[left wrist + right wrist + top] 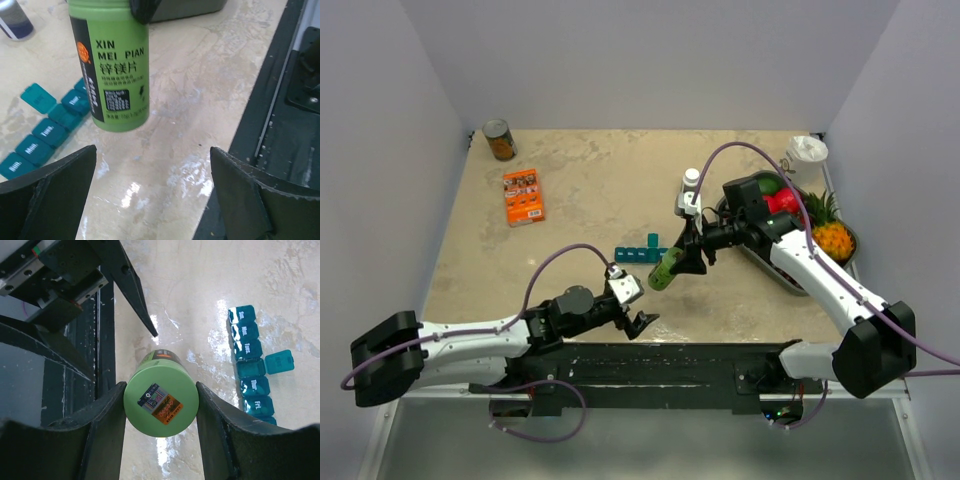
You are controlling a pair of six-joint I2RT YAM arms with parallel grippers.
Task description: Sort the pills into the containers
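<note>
My right gripper (682,258) (160,390) is shut on a green pill bottle (666,269) (161,401) and holds it tilted above the table, just in front of the teal pill organiser (640,250) (251,370). The organiser lies flat with one lid (279,361) swung open. In the left wrist view the bottle (110,65) hangs above the table beside the organiser (45,135). My left gripper (640,322) (152,195) is open and empty, low over the table near the front edge, facing the bottle. No loose pills show.
A small dark bottle with a white cap (691,185) stands behind the organiser. A grey fruit tray (790,275) lies at the right, a white cup (807,152) behind it. An orange box (523,195) and a can (500,140) are at the far left.
</note>
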